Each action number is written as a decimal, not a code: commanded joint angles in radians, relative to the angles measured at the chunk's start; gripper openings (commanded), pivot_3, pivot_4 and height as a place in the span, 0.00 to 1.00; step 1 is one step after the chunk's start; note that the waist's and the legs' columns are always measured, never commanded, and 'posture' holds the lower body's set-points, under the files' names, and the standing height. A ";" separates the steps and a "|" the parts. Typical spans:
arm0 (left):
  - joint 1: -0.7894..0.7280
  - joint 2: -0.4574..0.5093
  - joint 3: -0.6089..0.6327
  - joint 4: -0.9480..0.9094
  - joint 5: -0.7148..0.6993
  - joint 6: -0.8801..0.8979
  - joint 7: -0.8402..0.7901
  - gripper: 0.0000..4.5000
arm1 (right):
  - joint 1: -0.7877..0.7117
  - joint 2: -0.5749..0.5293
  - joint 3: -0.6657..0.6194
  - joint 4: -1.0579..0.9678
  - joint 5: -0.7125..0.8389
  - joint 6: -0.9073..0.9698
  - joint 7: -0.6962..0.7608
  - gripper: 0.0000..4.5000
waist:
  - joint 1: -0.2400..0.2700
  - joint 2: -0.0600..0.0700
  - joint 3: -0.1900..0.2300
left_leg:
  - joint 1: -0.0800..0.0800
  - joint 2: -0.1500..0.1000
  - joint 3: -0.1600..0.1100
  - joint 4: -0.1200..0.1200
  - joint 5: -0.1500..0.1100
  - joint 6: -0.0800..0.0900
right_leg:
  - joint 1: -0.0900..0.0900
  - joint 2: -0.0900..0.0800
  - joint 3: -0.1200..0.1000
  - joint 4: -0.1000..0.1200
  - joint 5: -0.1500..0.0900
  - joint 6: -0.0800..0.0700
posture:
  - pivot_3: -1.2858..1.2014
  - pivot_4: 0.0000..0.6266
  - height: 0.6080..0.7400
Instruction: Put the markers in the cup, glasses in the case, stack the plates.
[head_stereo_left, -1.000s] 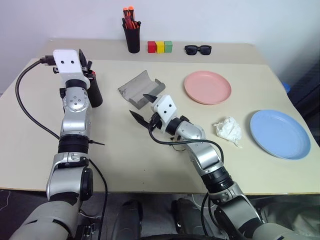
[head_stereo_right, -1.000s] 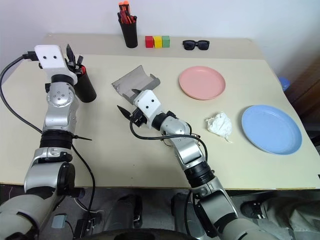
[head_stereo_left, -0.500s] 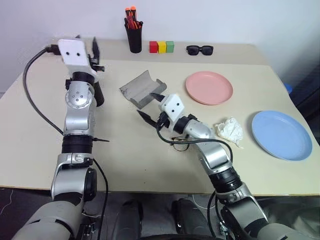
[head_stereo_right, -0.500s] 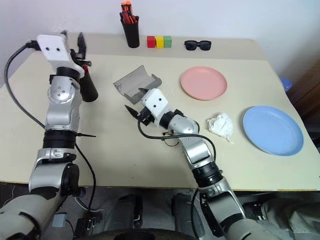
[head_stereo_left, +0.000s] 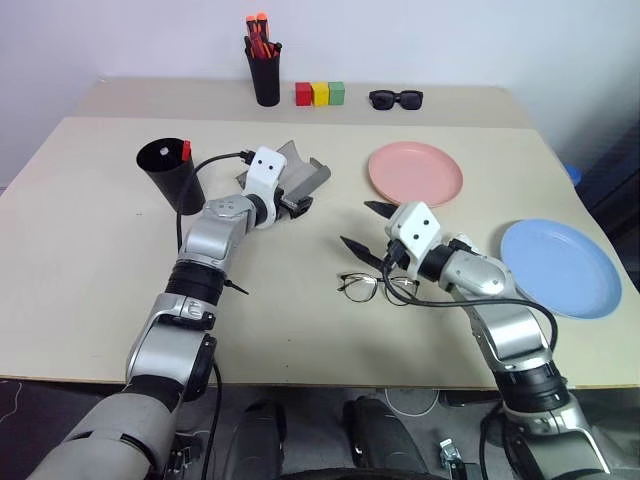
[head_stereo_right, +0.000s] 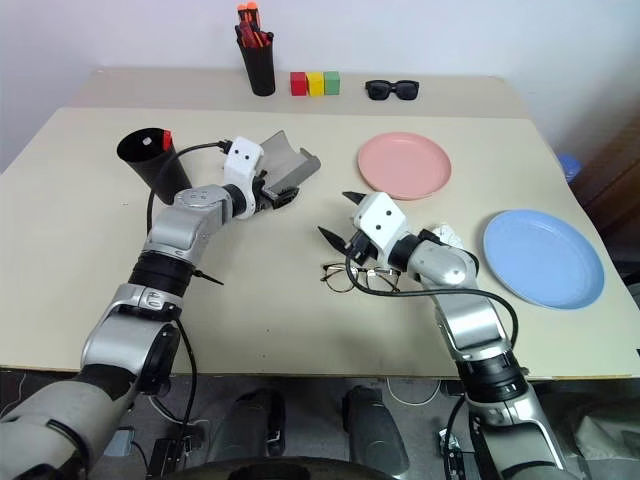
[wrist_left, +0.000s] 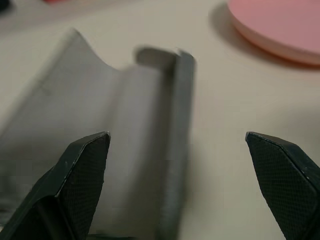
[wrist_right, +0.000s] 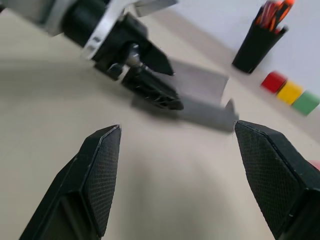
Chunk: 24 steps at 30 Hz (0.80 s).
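The black cup (head_stereo_left: 168, 178) stands at the left with a marker's red end (head_stereo_left: 186, 150) poking above its rim. My left gripper (head_stereo_left: 292, 203) is open, its fingers (wrist_left: 87, 160) spread low at the open grey case (head_stereo_left: 298, 172), holding nothing. The wire-framed glasses (head_stereo_left: 378, 287) lie on the table near the middle. My right gripper (head_stereo_left: 355, 222) is open and empty, hovering just above and behind the glasses. The pink plate (head_stereo_left: 415, 173) sits behind them and the blue plate (head_stereo_left: 560, 267) lies at the right, apart from each other.
A narrow black holder of orange-capped pens (head_stereo_left: 265, 70), three coloured blocks (head_stereo_left: 320, 93) and black sunglasses (head_stereo_left: 396, 98) line the back edge. A crumpled white tissue (head_stereo_right: 443, 235) peeks out behind my right arm.
My left arm swung from above the cup down and right to the case, and its gripper opened wider. My right arm drew to the right, uncovering the glasses.
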 joint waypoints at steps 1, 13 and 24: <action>-0.049 -0.006 0.002 0.051 0.012 -0.002 -0.016 0.99 | 0.022 -0.030 -0.038 -0.075 0.015 0.010 0.005 0.82 | -0.003 0.000 0.000 | 0.000 0.000 0.000 0.000 0.000 0.000 | 0.000 0.000 0.000 0.000 0.000 0.000 | 0.52 0.24 0.89; -0.031 -0.023 -0.003 0.049 0.015 -0.031 -0.070 0.01 | 0.081 -0.061 -0.058 -0.110 -0.004 0.023 -0.021 0.82 | 0.003 0.000 0.000 | 0.000 0.000 0.000 0.000 0.000 0.000 | 0.000 0.000 0.000 0.000 0.000 0.000 | 0.52 0.24 0.89; 0.289 0.273 -0.135 -0.415 0.029 -0.293 -0.497 0.01 | 0.067 -0.095 -0.070 -0.091 0.009 0.025 -0.007 0.82 | -0.003 0.001 0.000 | 0.001 0.001 0.001 -0.001 0.000 0.000 | 0.000 0.000 0.001 0.000 0.000 0.000 | 0.52 0.24 0.89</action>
